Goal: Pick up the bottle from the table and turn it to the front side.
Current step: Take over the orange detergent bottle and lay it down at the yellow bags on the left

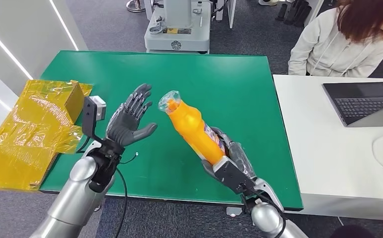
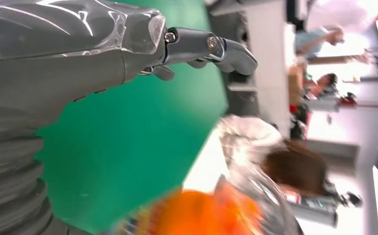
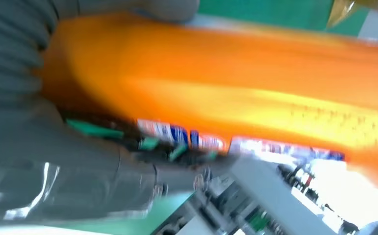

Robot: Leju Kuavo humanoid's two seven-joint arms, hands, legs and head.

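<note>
Bottle (image 1: 195, 130) first: the orange bottle is off the green surface (image 1: 239, 94), held in the air above its near half, tilted so that its plastic-wrapped top leans away and toward the left while its base sits low in the right robot hand (image 1: 231, 163). Going from the left, a crumpled yellow film wrapping (image 1: 30, 131) around a box lies over the left edge of the green surface and hangs past it. Just beside it, the left robot hand (image 1: 130, 121) is raised above the surface with its palm turned toward the bottle, fingers spread apart and holding nothing; a gap separates it from the bottle. In the left wrist view its fingers point out over the green, and the orange bottle (image 2: 201, 215) shows as a blur near it. Next comes the bottle itself, with a coloured label (image 1: 213, 138) on its lower body. The right robot hand has its fingers wrapped around the bottle's lower part, gripping it; in the right wrist view the orange body (image 3: 235, 93) runs across, blurred, with the label strip along it. Beyond the far edge of the green surface stands a grey machine base (image 1: 178, 29). To the right is a white surface (image 1: 328, 163) carrying an open laptop (image 1: 365, 101), and behind it sits a person in a light hooded top (image 1: 333, 47).
</note>
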